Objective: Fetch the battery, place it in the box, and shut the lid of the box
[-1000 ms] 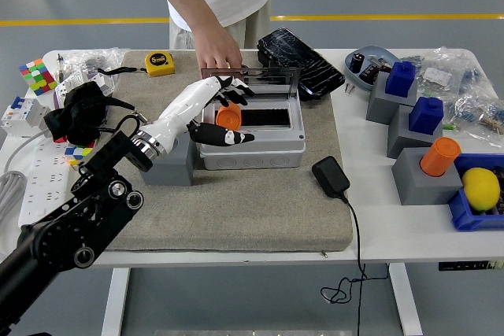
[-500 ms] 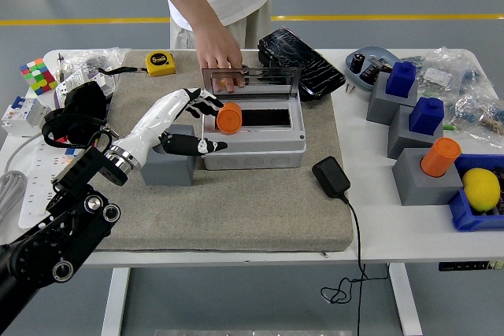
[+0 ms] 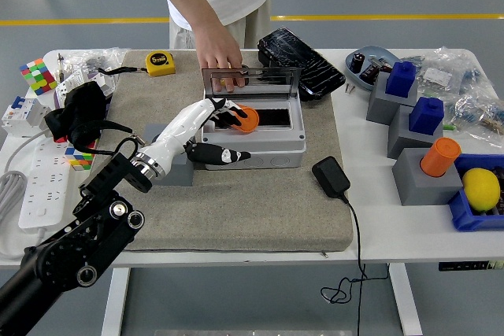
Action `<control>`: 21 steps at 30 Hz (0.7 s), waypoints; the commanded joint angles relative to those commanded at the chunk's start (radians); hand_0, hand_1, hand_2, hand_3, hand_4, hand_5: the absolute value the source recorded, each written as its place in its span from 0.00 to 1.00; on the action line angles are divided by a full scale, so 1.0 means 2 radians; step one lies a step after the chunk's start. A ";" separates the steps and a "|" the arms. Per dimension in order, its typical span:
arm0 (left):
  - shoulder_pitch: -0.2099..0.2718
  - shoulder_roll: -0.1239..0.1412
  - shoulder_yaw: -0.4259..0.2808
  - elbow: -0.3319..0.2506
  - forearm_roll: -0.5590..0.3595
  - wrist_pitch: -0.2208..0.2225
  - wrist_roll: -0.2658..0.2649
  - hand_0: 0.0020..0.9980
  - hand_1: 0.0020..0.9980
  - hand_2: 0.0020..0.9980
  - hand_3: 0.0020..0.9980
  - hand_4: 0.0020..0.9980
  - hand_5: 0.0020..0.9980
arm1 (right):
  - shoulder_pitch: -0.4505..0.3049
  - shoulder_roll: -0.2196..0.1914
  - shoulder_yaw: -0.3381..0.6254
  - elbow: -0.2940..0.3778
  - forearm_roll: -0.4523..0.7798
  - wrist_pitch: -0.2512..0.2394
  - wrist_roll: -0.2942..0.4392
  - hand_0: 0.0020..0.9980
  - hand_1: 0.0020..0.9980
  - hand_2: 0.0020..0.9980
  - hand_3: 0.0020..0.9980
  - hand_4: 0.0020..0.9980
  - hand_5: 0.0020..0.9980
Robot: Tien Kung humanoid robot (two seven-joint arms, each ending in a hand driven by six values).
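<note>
The orange cylindrical battery (image 3: 246, 119) lies in the left part of the open grey box (image 3: 268, 147) on the grey mat. My left hand (image 3: 235, 136) reaches in from the lower left; its fingers (image 3: 225, 111) are spread and touch the battery's left side, while the thumb lies along the box's front wall. The hand does not close round the battery. A person's hand (image 3: 219, 57) at the far side holds the clear lid (image 3: 260, 81) upright. My right arm is out of view.
A grey block (image 3: 167, 169) sits under my left wrist. A black charger (image 3: 331, 176) with its cable lies right of the box. A tape measure (image 3: 160, 62) and a black pouch (image 3: 299, 59) lie behind it. Grey blocks (image 3: 417, 171) with blue and orange pieces stand at the right.
My left hand drew back to the left, leaving the battery at the box's left rim, then came back right. The battery has shifted right, further into the box.
</note>
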 joint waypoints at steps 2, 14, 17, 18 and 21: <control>-0.009 -0.017 0.007 0.007 0.000 0.002 -0.004 0.47 0.59 0.58 0.62 1.00 0.23 | 0.000 0.000 0.000 0.000 0.000 0.000 0.000 0.64 0.64 0.67 0.56 0.97 0.50; -0.049 -0.027 0.031 0.021 0.005 0.001 -0.006 0.46 0.59 0.57 0.62 1.00 0.23 | 0.000 0.000 -0.003 0.000 0.001 0.000 -0.001 0.64 0.64 0.67 0.56 0.97 0.51; -0.060 -0.027 0.020 0.016 0.008 0.003 -0.007 0.46 0.59 0.57 0.62 1.00 0.23 | 0.000 -0.001 -0.003 0.000 0.002 0.000 0.000 0.64 0.64 0.67 0.56 0.97 0.51; -0.063 -0.027 0.016 0.017 0.009 0.003 -0.007 0.46 0.59 0.57 0.62 1.00 0.23 | 0.000 -0.001 -0.003 0.000 0.002 0.000 0.000 0.64 0.64 0.67 0.56 0.97 0.51; -0.079 -0.027 0.002 0.023 0.021 0.003 -0.006 0.52 0.65 0.64 0.70 1.00 0.25 | 0.002 -0.001 -0.004 0.000 0.001 0.000 0.000 0.64 0.64 0.67 0.56 0.97 0.51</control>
